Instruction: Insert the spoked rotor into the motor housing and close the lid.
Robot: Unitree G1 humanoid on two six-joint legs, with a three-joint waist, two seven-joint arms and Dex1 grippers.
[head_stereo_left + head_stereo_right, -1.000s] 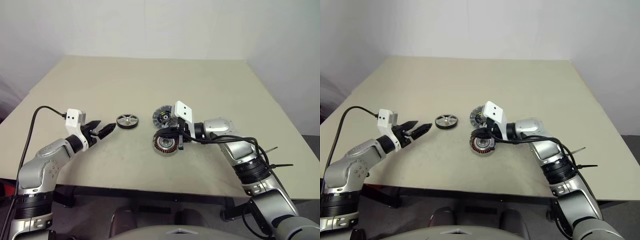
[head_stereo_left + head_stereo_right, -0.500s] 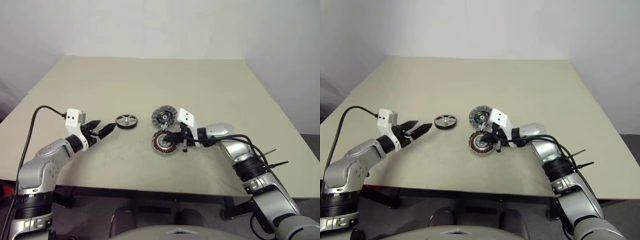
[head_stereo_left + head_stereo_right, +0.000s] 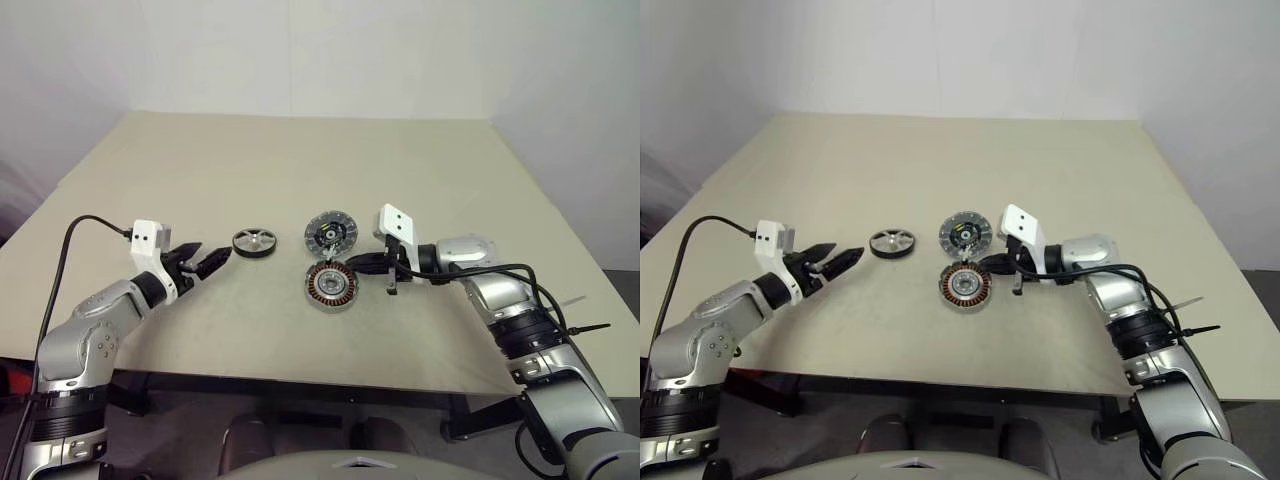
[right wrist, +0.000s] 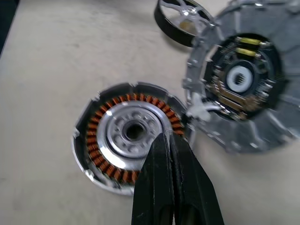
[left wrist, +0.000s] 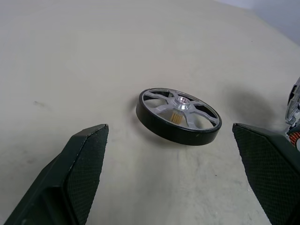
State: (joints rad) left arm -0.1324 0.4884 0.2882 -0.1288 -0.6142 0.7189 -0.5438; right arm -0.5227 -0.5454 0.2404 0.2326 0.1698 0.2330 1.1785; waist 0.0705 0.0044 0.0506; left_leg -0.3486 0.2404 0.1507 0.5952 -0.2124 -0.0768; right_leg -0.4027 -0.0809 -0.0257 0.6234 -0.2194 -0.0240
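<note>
Left gripper (image 3: 213, 262): fingers wide apart, empty, near spoked rotor (image 3: 254, 242).
Right gripper (image 3: 352, 263): fingers pressed together, empty, beside motor housing (image 3: 331, 286).
Lid (image 3: 331, 234): flat, just behind housing.

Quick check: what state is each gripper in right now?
Left gripper: open, empty, facing the small silver spoked rotor with black rim.
Right gripper: shut, holding nothing.
</note>
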